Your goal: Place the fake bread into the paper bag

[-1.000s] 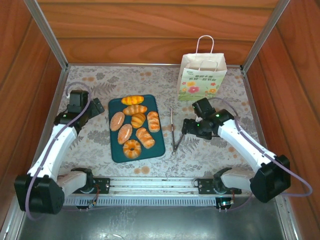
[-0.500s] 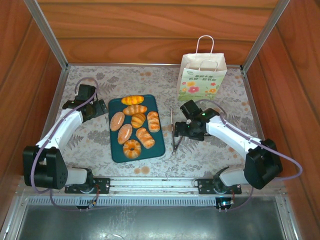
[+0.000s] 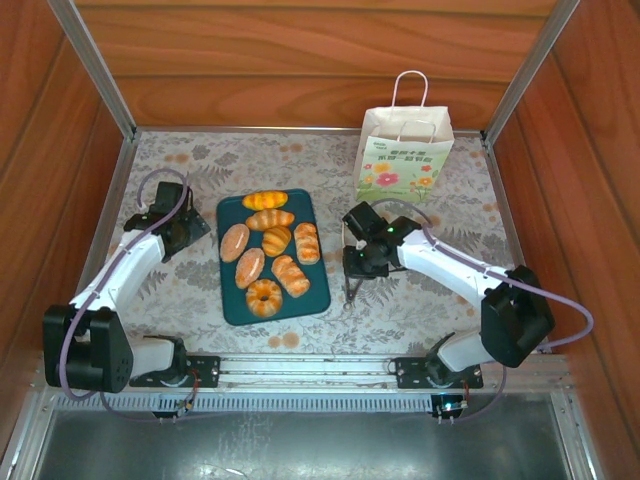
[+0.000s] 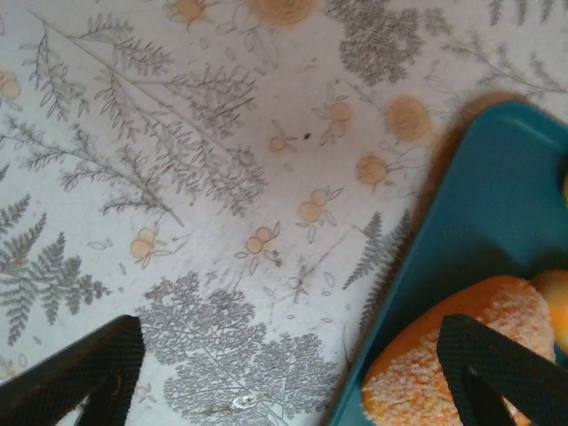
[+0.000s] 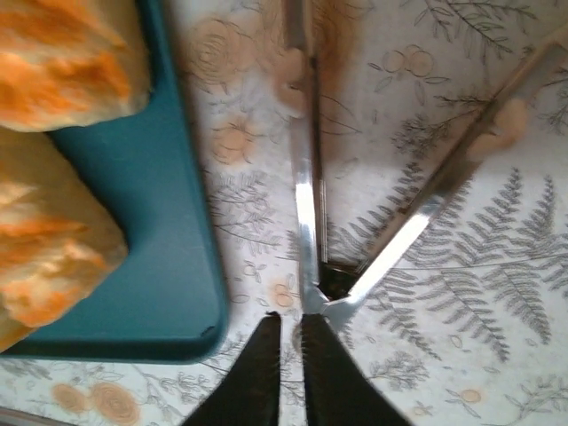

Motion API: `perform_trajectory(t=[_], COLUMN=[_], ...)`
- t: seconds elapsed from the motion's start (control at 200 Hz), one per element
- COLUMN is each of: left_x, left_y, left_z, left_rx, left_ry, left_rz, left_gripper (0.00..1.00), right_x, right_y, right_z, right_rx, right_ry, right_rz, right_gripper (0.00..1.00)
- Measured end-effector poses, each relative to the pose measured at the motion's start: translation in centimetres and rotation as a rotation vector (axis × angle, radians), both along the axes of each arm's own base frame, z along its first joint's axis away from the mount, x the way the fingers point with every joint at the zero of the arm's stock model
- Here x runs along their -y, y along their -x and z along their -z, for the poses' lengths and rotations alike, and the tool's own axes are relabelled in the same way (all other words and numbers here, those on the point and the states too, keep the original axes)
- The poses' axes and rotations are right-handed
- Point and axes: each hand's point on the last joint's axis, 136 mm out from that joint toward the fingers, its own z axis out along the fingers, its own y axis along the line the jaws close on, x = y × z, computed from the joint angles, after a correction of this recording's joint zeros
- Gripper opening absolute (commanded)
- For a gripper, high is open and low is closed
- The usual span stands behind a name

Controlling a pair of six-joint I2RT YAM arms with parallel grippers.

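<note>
Several glossy golden pieces of fake bread [image 3: 276, 240] lie on a dark teal tray [image 3: 232, 305], a ring doughnut [image 3: 264, 297] nearest the front. The white flower-printed paper bag [image 3: 405, 155] stands upright at the back right. My left gripper [image 3: 197, 227] is low at the tray's left edge. Its jaws stand open [image 4: 293, 373], one finger over the cloth and the other over a sugared roll [image 4: 404, 390]. My right gripper [image 3: 348, 270] is above the near end of the metal tongs [image 3: 346, 250]. It is shut [image 5: 290, 324], and its tips are still above the tongs' hinge [image 5: 330, 297] with bare cloth between them.
The tongs [image 5: 306, 177] lie spread open on the floral cloth between tray and bag, right beside the tray's edge [image 5: 155, 231]. Two striped loaves [image 5: 53, 53] sit close to that edge. Wooden walls enclose the table on three sides.
My right gripper has slid left over the tongs' near end and closed from wide open. The left gripper has shifted a little toward the tray's left edge.
</note>
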Motion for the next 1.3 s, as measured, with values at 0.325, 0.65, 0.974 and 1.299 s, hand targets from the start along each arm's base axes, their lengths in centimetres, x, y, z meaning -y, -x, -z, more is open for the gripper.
perform_trajectory(t=[0.325, 0.65, 0.974, 1.299], left_x=[-1.8, -0.3, 0.2, 1.3], left_y=[1.1, -1.8, -7.1, -8.8], left_z=[4.9, 8.2, 8.4, 9.3], left_rx=[-0.158, -0.234, -0.195, -0.190], left_ry=[0.038, 0.117, 0.121, 0.149], left_rz=[-0.092, -0.040, 0.004, 0.040], left_gripper=[0.00, 0.00, 0.00, 0.00], right_x=[-4.0, -3.7, -3.5, -4.6], right_y=[-0.1, 2.3, 3.8, 4.4], right_z=[0.8, 3.7, 3.7, 4.3], right_rx=[0.036, 0.021, 0.078, 0.106], right_ry=[-0.135, -0.121, -0.114, -0.087], right_rz=[-0.131, -0.217, -0.256, -0.303], right_gripper=[0.00, 0.00, 0.00, 0.00])
